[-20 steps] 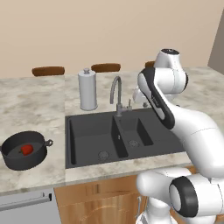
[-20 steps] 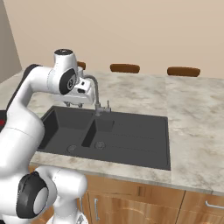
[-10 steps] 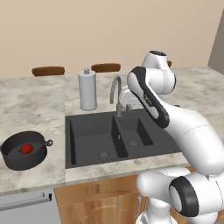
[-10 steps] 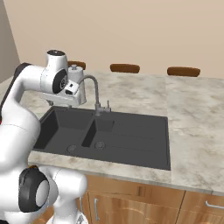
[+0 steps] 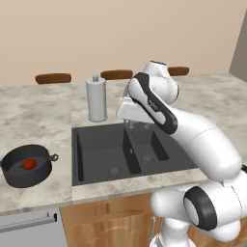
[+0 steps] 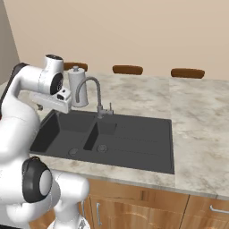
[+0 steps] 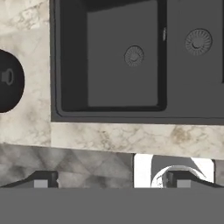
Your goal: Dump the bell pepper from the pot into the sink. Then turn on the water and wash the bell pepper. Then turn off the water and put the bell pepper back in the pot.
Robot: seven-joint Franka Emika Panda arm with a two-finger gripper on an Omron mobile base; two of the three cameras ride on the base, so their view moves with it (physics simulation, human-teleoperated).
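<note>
the bell pepper (image 5: 29, 164), a small red lump, lies inside the pot (image 5: 25, 166), slightly right of its middle. the pot, dark grey and shallow with a loop handle on its right side, stands upright on the marbled counter (image 5: 43, 120), to the left of the sink (image 5: 123, 152) and well apart from its rim. in the hand view the pot (image 7: 9, 81) appears as a dark disc cut by the left edge. the sink is a black double basin; its larger left bowl and smaller right bowl each show a round drain, and both bowls look dry. the faucet (image 6: 91, 91), a grey gooseneck, rises from the back rim of the sink, with no stream at its spout. a tall silver canister (image 5: 96, 99) stands on the counter behind the sink's back left corner. the gripper (image 7: 111, 180) hangs above the sink, pointing down at the larger bowl, its two dark fingertips (image 7: 41, 180) spread wide with nothing between them. brown chair backs (image 6: 127, 69) line the far edge of the counter.
</note>
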